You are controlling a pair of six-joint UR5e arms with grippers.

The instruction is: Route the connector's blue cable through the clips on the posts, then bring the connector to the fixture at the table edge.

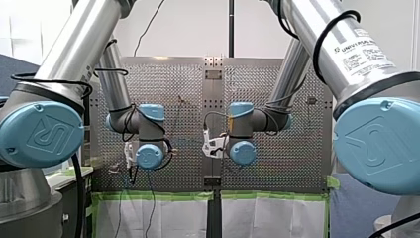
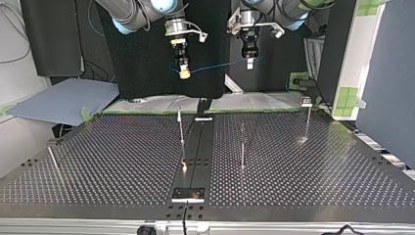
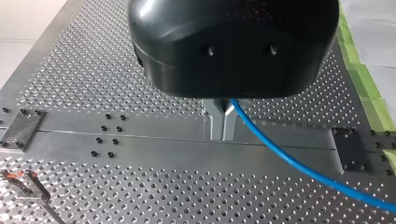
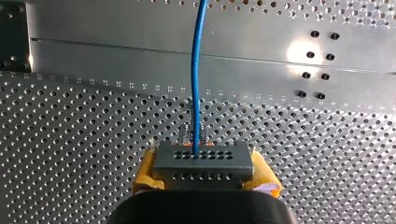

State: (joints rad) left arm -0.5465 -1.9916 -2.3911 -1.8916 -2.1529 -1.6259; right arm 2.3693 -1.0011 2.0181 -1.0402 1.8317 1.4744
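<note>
Connector [image 4: 203, 161] clamped in right gripper [image 4: 205, 179] yellow pads [image 4: 145, 173]; left gripper [image 3: 223, 123] fingers [image 3: 215, 119] pinched on blue cable [image 3: 289, 158] above perforated table [image 3: 93, 70].

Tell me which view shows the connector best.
Right wrist view: the connector sits close up between my right gripper's yellow pads, hole rows visible. Top view shows it tiny and far; left wrist only its blue cable; front hides it.

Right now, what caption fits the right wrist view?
My right gripper holds the connector; its blue cable runs ahead over the perforated table.

Left hand [image 3: 223, 135], 2 fingers together, apparently pinching blue cable [image 3: 299, 163] over perforated table [image 3: 93, 70].
</note>
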